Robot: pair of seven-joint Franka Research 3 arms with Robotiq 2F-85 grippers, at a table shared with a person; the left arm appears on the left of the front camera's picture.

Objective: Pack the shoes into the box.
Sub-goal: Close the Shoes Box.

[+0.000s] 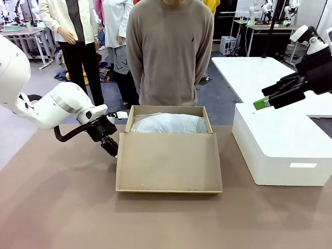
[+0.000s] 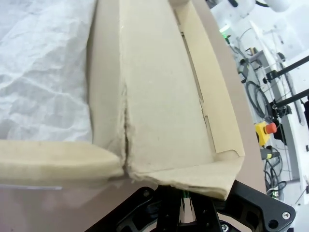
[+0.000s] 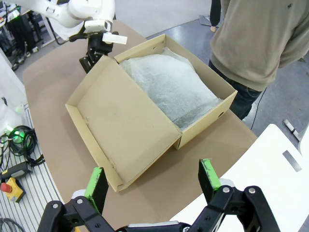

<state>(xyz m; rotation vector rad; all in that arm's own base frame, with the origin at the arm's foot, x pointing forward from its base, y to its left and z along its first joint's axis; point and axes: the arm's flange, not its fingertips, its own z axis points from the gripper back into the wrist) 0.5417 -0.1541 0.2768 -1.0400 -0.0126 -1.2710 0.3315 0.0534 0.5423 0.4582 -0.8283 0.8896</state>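
Note:
The tan box point(image 1: 167, 109) stands in the middle of the table with its flap lid point(image 1: 168, 161) lying flat toward me. White tissue paper point(image 1: 168, 123) fills the inside. The shoes are hidden or out of view. My left gripper point(image 1: 111, 147) is shut, low at the lid's left edge by the hinge corner. In the left wrist view the left gripper point(image 2: 186, 212) sits just under the lid's corner point(image 2: 212, 181); I cannot tell whether it pinches the cardboard. My right gripper point(image 1: 263, 97) hangs open and empty, high at the right. The right wrist view shows the right gripper point(image 3: 152, 171) off to the side of the box point(image 3: 120, 125).
A large white block-shaped box point(image 1: 280, 150) stands on the table at the right, under my right gripper. A person in a grey sweater point(image 1: 170, 52) stands at the far side, right behind the box. Bare brown table point(image 1: 62, 207) lies in front and to the left.

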